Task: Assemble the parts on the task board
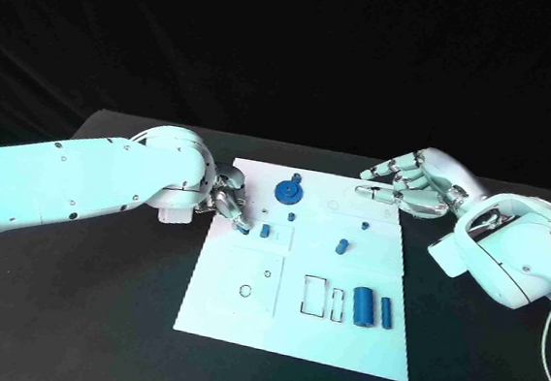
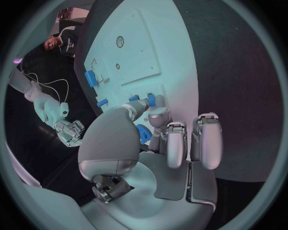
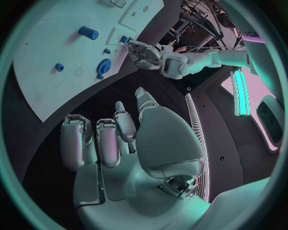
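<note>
- The left silver many-fingered hand was down at the left edge of the flat white task board, fingertips drawn together on a small blue peg; it looked like a pinch, probably to seat the peg in a hole.
- In the left wrist view that hand had thumb and one finger closing toward small blue pieces on the board, the other fingers curled back, likely to keep them off the neighbouring parts.
- The right silver hand hovered off the board's far right corner, above the black surface, fingers curled in and holding nothing; by my reading it was waiting clear.
- The right wrist view agreed: its hand had fingers bent inward, empty, well apart from the board.
- Parts were laid out where each belonged: a round blue gear-like disc near the far edge, a short blue stub mid-board, and a large blue cylinder with a slimmer blue bar just beside it toward the near right.
- Outlined slots beside the cylinder stood unfilled, so assembly seemed early.
- No legible writing or brand on the board or parts.
</note>
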### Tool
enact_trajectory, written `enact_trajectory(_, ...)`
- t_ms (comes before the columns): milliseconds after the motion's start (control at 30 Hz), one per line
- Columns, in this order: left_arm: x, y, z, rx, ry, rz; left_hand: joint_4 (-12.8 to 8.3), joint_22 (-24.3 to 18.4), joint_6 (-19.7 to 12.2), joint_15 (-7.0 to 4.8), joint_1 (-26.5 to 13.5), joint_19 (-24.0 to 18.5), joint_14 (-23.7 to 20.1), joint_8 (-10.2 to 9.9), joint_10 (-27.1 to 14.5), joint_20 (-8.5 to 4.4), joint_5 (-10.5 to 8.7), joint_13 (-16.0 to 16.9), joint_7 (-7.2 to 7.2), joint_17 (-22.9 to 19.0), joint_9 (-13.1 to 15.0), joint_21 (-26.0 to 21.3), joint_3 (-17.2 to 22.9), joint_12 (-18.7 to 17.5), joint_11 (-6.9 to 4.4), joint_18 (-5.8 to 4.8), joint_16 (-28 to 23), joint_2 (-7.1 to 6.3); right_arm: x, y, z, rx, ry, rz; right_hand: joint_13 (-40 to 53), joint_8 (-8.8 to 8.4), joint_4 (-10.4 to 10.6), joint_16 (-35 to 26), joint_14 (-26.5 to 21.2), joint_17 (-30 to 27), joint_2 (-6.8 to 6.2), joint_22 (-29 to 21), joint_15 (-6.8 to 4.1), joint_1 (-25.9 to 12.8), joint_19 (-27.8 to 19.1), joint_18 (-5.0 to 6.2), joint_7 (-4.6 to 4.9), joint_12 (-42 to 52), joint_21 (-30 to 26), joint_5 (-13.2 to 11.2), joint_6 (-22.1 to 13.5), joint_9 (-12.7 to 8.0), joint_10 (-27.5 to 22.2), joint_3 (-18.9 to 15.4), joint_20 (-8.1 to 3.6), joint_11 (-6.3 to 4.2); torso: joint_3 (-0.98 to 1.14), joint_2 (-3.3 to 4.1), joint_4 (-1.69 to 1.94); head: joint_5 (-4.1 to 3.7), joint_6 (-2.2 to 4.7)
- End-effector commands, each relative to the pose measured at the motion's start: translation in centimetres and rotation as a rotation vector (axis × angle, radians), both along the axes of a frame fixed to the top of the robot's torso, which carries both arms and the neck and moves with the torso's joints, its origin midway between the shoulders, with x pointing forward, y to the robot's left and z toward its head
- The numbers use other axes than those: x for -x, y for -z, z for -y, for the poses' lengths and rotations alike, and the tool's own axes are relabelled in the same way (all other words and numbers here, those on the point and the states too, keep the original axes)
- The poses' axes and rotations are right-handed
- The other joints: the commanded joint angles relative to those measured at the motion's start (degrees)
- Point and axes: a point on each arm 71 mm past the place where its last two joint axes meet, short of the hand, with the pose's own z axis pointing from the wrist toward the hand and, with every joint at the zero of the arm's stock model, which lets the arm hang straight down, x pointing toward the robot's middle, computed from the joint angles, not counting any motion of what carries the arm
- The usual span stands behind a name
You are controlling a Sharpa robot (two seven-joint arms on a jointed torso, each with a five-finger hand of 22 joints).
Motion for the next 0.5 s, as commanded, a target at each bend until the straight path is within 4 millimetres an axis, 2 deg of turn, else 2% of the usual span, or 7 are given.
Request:
enact_trajectory(33, 0.27, 0.63, 0.12, -0.022, -0.022, -0.033, -7.94, 10.54, 0.50, -0.24, -0.28, 4.04, 6.04, 0.26, 0.59, -0.50, 0.21, 0.00, -0.14, 15.10, -0.10, 0.18, 8.41, 0.24, -0.03, -0.49, 0.17, 0.44, 0.10, 0.03, -0.14, 0.003, -0.015, -0.001, -0.05, 0.15, 0.03, -0.30, 3.05, 0.86, 0.17, 1.25, -0.20, 0.13, -0.16, 0.36, 0.02, 0.00, -0.36, 0.17, 0.39, 0.02, -0.13, -0.42, -0.06, -0.11, 0.01, 0.02, -0.05, -0.03, -0.05)
enact_trajectory(500, 0.38, 1.00, 0.54, -0.062, -0.006, -0.087, -5.46, 11.58, 2.51, -0.74, -4.87, 4.47, 6.04, 0.14, 1.80, -0.78, 0.04, 1.59, -1.14, 15.10, -0.47, 1.16, 5.48, 1.35, -0.71, -0.77, 0.17, 0.90, 0.14, 0.03, -0.09, 0.003, -0.014, -0.002, -0.05, 0.15, 0.03, -0.30, 3.05, 0.86, 0.17, 1.25, -0.20, 0.13, -0.16, 0.36, 0.02, 0.00, -0.36, 0.17, 0.39, 0.02, -0.13, -0.42, -0.06, -0.11, 0.02, 0.01, 0.00, -0.28, -0.31)
